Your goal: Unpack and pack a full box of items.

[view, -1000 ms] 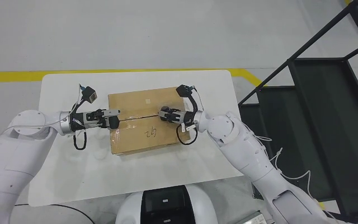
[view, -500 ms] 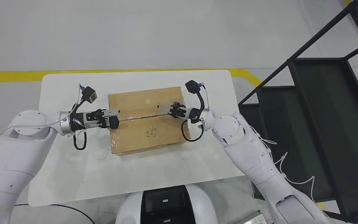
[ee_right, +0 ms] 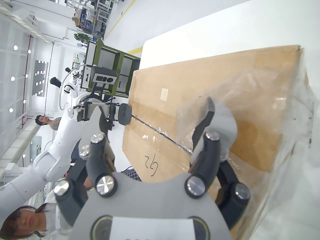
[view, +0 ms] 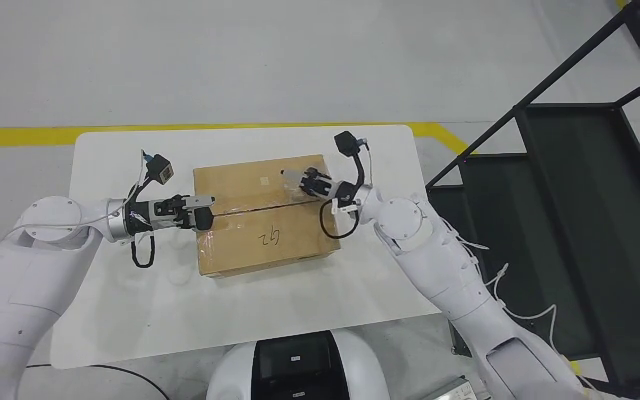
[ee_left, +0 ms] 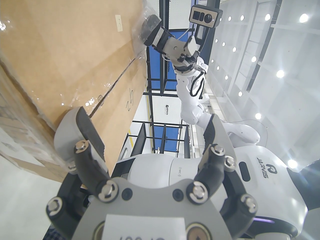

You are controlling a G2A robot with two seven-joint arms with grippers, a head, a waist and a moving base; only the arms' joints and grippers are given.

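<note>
A shut cardboard box (view: pixel 262 232) with a taped middle seam sits in the centre of the white table (view: pixel 120 300). My left gripper (view: pixel 203 213) is open at the box's left end. One of its fingers (ee_left: pixel 86 123) rests on the top edge by the seam, and the other is in the air. My right gripper (view: pixel 303 184) hovers open over the box's far right part. A strip of clear tape (ee_right: pixel 252 93) clings to one finger (ee_right: pixel 208 112) and stretches down over the box's right end. From the left wrist, the right gripper (ee_left: pixel 149 31) is seen with tape (ee_left: pixel 138 29) around it.
Black metal shelves (view: pixel 560 180) stand just right of the table. A yellow floor line (view: pixel 60 133) runs behind the table's far edge. Bare table surface lies to the left and in front of the box.
My right gripper has lifted off the seam and moved toward the box's far right corner, pulling the clear tape up with it. The left arm has stayed put.
</note>
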